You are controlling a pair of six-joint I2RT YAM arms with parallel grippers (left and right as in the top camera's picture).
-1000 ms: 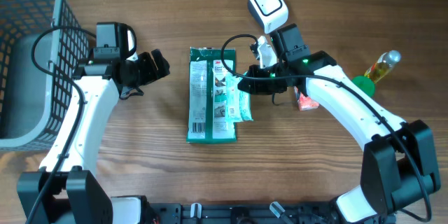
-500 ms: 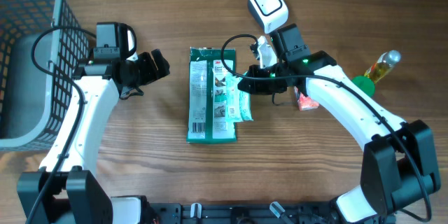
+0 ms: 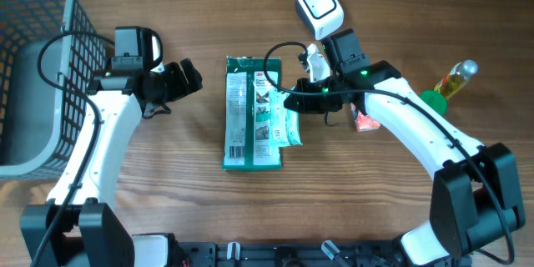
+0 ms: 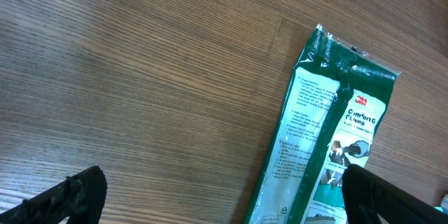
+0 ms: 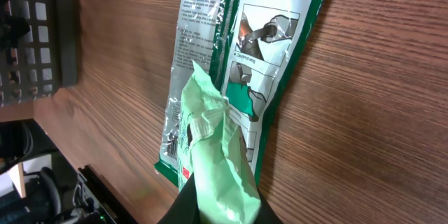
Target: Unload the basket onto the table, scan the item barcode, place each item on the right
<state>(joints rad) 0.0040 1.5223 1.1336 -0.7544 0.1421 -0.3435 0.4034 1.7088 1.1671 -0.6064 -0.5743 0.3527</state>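
Observation:
A pale green crinkled packet is pinched between the black fingers of my right gripper, which is shut on it. In the overhead view this packet hangs over the right edge of a flat dark green glove package lying on the wooden table, and the right gripper is just to the right of it. A barcode shows on the package's lower left corner. The white barcode scanner stands at the back, behind the right arm. My left gripper is open, left of the package and apart from it.
A grey wire basket fills the far left side. A small bottle with a green base lies to the right of the right arm, and a small red item just left of that arm. Bare wooden table lies under the left gripper.

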